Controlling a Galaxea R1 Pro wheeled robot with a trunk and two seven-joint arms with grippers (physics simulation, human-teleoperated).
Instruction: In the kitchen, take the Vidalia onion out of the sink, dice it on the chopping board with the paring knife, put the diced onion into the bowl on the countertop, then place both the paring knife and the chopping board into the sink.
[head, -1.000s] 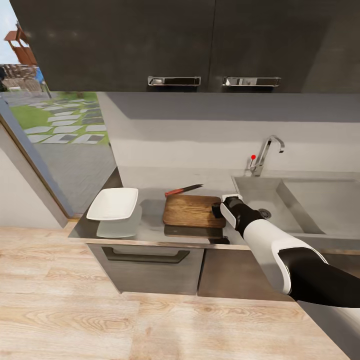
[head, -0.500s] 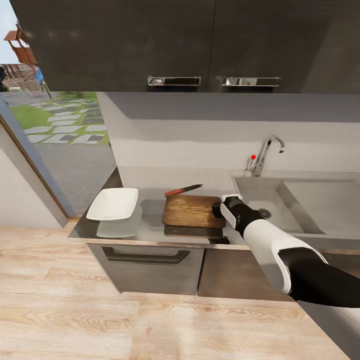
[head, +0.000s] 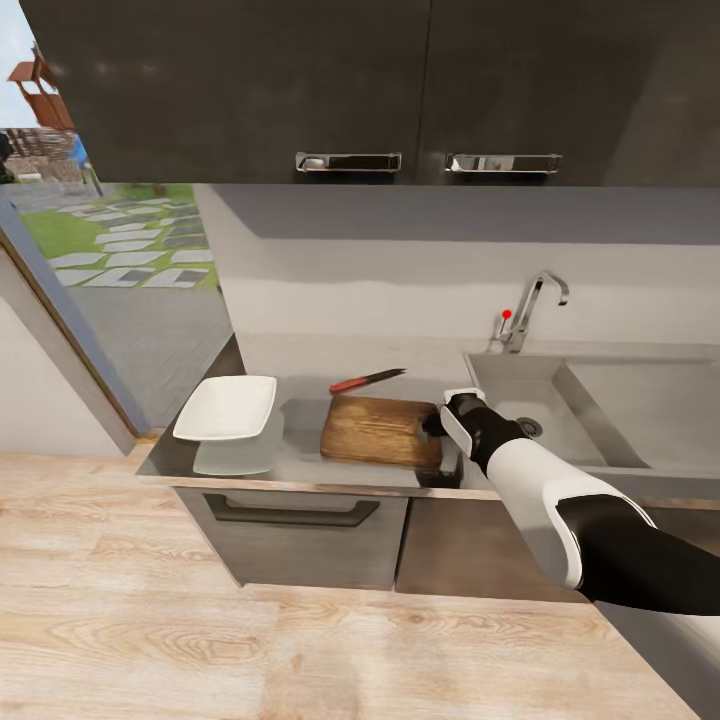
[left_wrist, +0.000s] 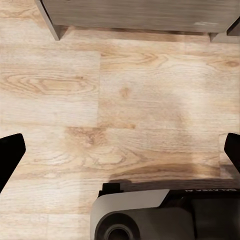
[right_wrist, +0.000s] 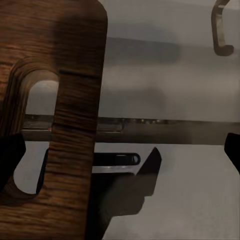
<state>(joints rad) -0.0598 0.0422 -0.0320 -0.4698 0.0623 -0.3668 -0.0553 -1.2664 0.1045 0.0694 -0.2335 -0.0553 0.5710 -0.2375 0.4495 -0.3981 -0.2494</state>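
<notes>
You are at the chopping board's handle end with the right gripper (head: 437, 420) open, the board resting on the countertop (head: 300, 450); left gripper (left_wrist: 120, 150) is hanging open. Grip the board, then keep it level swinging toward the sink (head: 600, 400).

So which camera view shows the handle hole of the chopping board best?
The right wrist view: the slot in the chopping board appears large, with grey counter seen through it. The head view shows the whole board but the right end effector covers that end. The left wrist view faces the wooden floor.
</notes>
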